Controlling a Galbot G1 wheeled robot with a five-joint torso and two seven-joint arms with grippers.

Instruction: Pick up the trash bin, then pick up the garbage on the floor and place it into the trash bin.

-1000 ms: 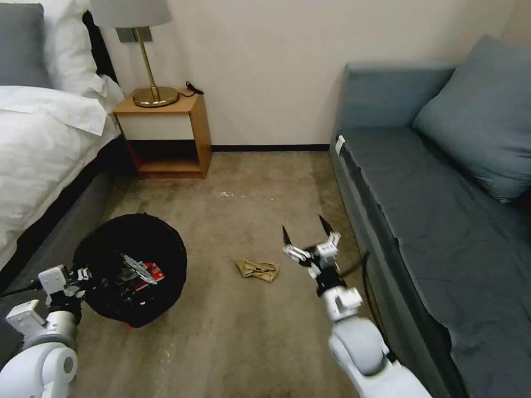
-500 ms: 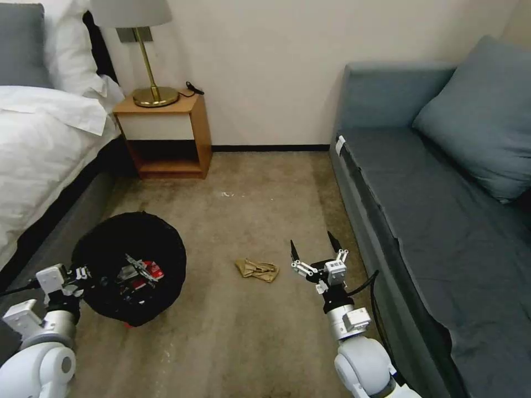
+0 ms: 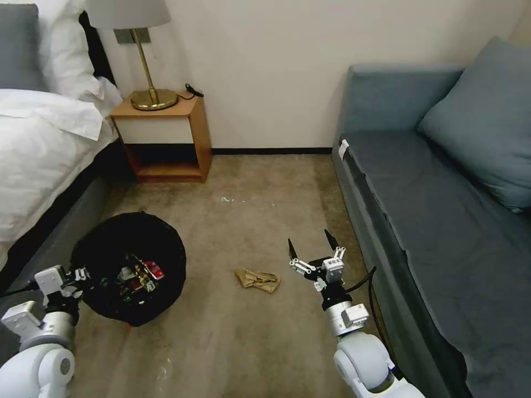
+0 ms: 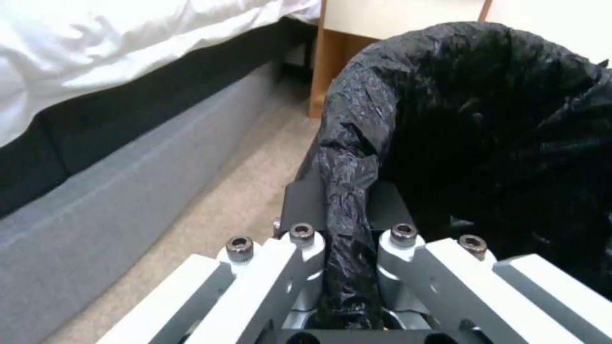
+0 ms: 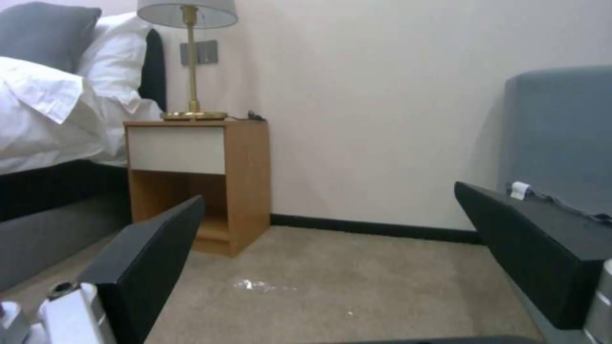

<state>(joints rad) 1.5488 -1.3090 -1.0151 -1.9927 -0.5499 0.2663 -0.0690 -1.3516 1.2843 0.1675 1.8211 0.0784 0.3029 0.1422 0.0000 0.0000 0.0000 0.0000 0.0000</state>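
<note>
The trash bin (image 3: 105, 251), round and lined with a crinkly black bag, sits low at the left beside the bed, with red-and-white litter (image 3: 141, 272) inside. My left gripper (image 3: 83, 275) is shut on the bin's near rim; the left wrist view shows the bag's rim (image 4: 347, 191) pinched between the fingers. A crumpled tan paper (image 3: 257, 278), the garbage on the floor, lies on the carpet at centre. My right gripper (image 3: 310, 247) hovers open just right of it, fingers (image 5: 153, 253) spread wide and empty.
A white-sheeted bed (image 3: 38, 149) runs along the left, a wooden nightstand (image 3: 163, 135) with a brass lamp stands at the far wall, and a blue-grey sofa (image 3: 431, 221) lines the right. Small white specks (image 3: 227, 199) dot the carpet farther off.
My right gripper pulled back toward me and lower, staying open, and now sits just right of the tan paper. The bin stays held at the left. The whole view shifted slightly.
</note>
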